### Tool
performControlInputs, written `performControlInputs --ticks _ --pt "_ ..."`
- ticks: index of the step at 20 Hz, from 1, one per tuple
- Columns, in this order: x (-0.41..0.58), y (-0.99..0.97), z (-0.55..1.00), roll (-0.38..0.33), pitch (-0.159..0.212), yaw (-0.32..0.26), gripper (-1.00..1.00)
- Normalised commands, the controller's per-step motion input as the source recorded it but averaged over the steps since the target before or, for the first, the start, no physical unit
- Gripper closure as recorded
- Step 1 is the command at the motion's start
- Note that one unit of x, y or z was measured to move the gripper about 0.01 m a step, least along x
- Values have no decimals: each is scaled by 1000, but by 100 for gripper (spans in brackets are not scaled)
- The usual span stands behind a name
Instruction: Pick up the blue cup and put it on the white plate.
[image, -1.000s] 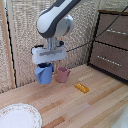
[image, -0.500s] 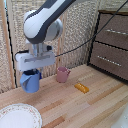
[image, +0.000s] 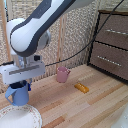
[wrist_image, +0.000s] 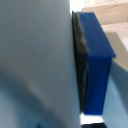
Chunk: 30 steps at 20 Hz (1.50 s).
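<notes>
The blue cup (image: 18, 94) hangs in the air just above the far edge of the white plate (image: 19, 118), near the exterior view's lower left. My gripper (image: 20, 86) is shut on the cup from above, its white body just above the cup's top. In the wrist view the blue cup (wrist_image: 30, 65) fills most of the picture, pressed against a dark pad and a blue finger (wrist_image: 97, 55).
A pink cup (image: 62, 75) stands on the wooden table (image: 90, 107) near the wicker screen. A small orange block (image: 81, 87) lies to its right. A dark drawer cabinet (image: 112, 45) stands at the exterior view's right.
The arm has carried the blue cup toward the exterior view's left and nearer the camera, from beside the pink cup to over the white plate's far edge.
</notes>
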Motion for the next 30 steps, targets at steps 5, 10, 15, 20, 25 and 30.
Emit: performControlInputs --ticks 5,10,15,20,25,30 --pt "189 509 -110 -306 -107 0 100" --pt "160 703 -214 -132 -112 0 100" --pt "134 578 -278 -70 -89 1 100" --pt "179 155 -133 -283 -79 71 100" --pt "151 34 -43 -188 -5 99 100" --pt "99 -34 65 -2 -17 50 -100"
